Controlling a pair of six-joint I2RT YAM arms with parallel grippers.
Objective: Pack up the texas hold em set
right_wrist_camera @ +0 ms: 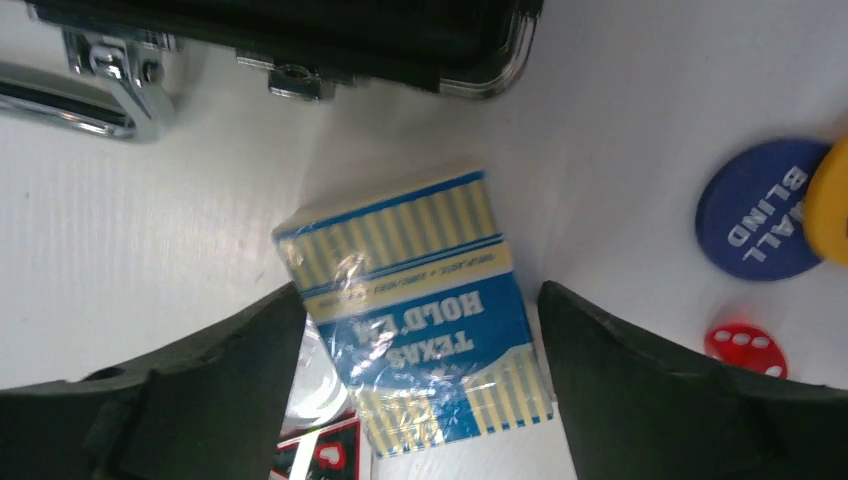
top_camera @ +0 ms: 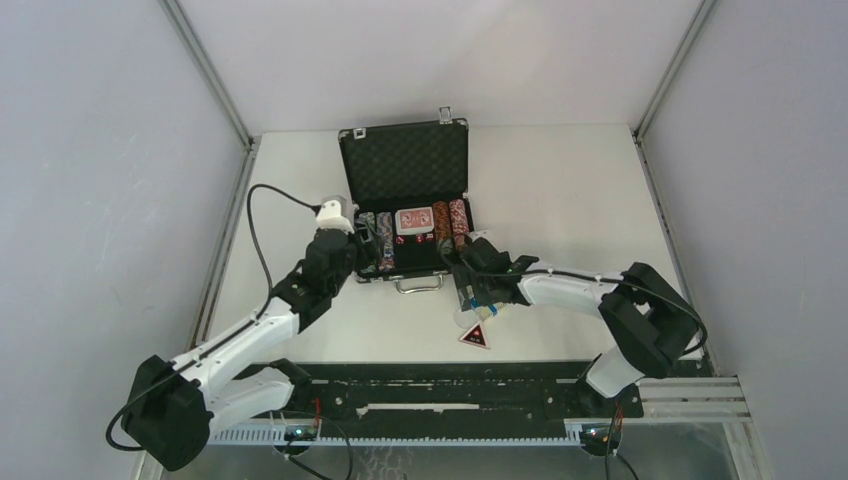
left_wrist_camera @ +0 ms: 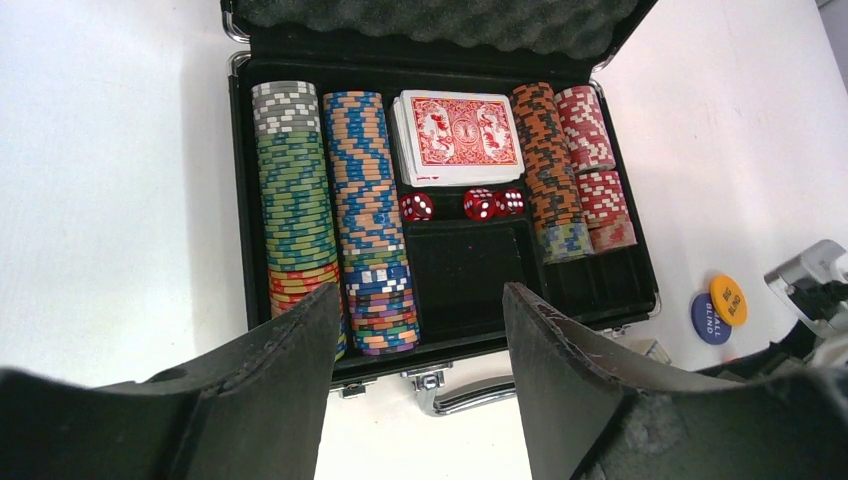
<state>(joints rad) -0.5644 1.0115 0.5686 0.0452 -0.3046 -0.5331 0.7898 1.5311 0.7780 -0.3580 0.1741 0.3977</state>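
L jaws spread wide, hanging over the near-left of the open briefcase, nothing between them. R jaws wide too, straddling the blue deck. It lies flat on the worktop just in front of the case's near-right corner, close to the silver handle. Can't tell if either pad touches the deck.

Inside the case: chip stacks in rows on L & R sides, red deck centre-back, three red dice just in front of it. Lid up, foam showing.

Out on the worktop, R of the blue deck: blue token w/ yellow token overlapping its edge, lone red die near them.
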